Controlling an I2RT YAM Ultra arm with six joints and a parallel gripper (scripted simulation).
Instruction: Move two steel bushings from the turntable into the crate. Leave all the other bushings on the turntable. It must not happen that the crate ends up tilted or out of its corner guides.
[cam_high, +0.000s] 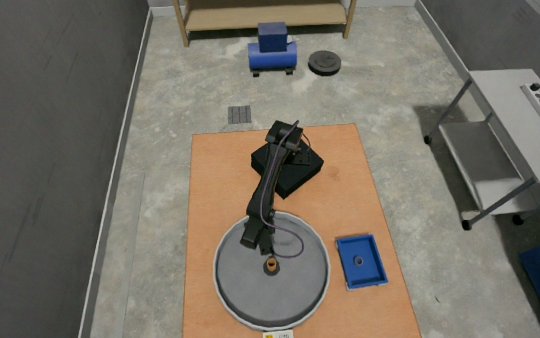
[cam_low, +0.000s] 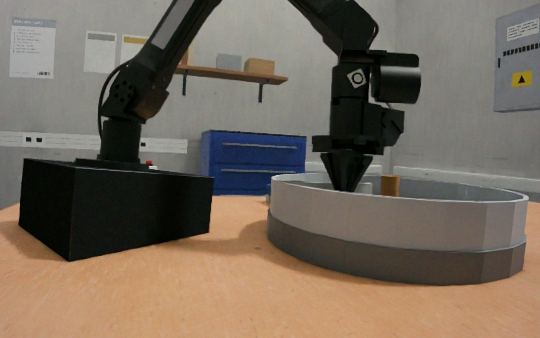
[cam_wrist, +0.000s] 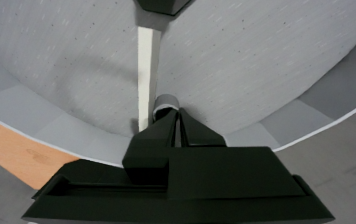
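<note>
The turntable (cam_high: 235, 295) (cam_low: 400, 220) is a round grey tray with a raised rim. A brass-coloured bushing (cam_high: 271, 264) (cam_low: 390, 185) stands at its middle. A steel bushing (cam_wrist: 167, 100) shows at my fingertips in the wrist view, beside a pale bar; the arm hides it in the top view. My gripper (cam_low: 346, 190) (cam_wrist: 178, 112) points down inside the turntable rim. It is shut on the bushing's thin wall, one finger at its bore and one outside. The blue crate (cam_high: 378, 258) stands right of the turntable in the top view, with a small grey ring-shaped bushing (cam_high: 361, 260) inside.
The pale bar (cam_wrist: 147, 75) runs from the dark hub (cam_wrist: 165, 4) towards the rim in the wrist view. The raised rim (cam_high: 216, 280) surrounds the gripper's work area. The black arm base (cam_high: 300, 175) (cam_low: 120, 210) stands behind the turntable in the top view.
</note>
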